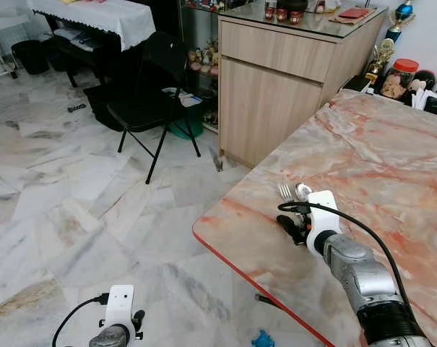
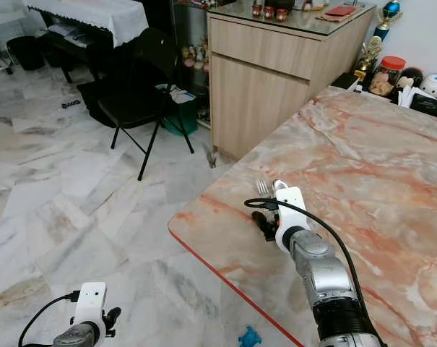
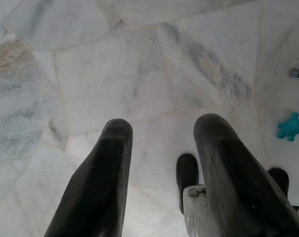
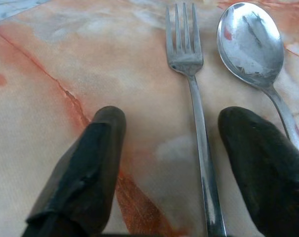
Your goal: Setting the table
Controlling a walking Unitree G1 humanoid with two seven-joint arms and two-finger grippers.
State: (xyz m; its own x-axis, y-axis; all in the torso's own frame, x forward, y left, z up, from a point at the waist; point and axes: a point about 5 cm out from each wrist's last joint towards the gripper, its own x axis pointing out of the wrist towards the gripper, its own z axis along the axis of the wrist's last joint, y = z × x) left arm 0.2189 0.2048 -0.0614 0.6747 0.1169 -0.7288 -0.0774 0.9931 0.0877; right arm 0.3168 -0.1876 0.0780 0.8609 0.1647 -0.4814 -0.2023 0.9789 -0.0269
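Observation:
A steel fork (image 4: pixel 196 98) and a steel spoon (image 4: pixel 250 47) lie side by side on the pink marble table (image 1: pixel 391 166), near its front left corner; from the head they show as fork (image 1: pixel 284 191) and spoon (image 1: pixel 303 191). My right gripper (image 4: pixel 171 148) rests low over the table, open, with the fork's handle lying between its fingers and the spoon's handle passing by one finger (image 4: pixel 268 168). Nothing is gripped. My left gripper (image 3: pixel 161 148) hangs open over the floor, beside the left arm (image 1: pixel 117 318).
The table's red-edged rim (image 1: pixel 232 264) runs diagonally in front of me. A black folding chair (image 1: pixel 157 87) and a wooden cabinet (image 1: pixel 276 87) stand beyond. Trophies and jars (image 1: pixel 399 72) crowd the table's far end. A small blue toy (image 1: pixel 262 338) lies on the marble floor.

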